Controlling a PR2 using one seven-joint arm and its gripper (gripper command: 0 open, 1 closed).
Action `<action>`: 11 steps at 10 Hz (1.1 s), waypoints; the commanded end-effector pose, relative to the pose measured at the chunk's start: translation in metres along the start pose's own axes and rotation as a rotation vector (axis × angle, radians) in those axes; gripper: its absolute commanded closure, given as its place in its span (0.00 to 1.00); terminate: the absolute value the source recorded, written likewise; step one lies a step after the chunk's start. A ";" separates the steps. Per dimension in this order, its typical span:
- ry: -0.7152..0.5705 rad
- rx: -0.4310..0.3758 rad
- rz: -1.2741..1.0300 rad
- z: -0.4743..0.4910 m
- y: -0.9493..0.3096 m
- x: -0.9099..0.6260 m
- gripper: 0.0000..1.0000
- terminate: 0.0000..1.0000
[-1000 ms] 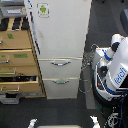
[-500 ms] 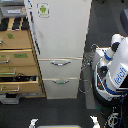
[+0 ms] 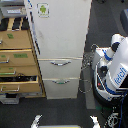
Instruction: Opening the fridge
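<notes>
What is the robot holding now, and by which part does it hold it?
Nothing: both grippers are visible and empty. The white robot stands apart from the tall white fridge, whose silver drawer handles are untouched.

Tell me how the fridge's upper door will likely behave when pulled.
The upper door is a large flat panel, so it probably swings stiffly rather than flexing. The fridge is tall and sits flush beside the wooden cabinet, so tipping seems unlikely. No door handle is discernible, so grip may be awkward.
</notes>
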 end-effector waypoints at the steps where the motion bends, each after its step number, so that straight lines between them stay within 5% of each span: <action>1: -0.050 0.036 -0.033 0.062 0.039 0.171 0.00 0.00; 7: -0.077 0.052 0.037 0.093 0.086 0.258 0.00 0.00; 11: -0.084 0.151 0.224 0.151 0.155 0.302 0.00 0.00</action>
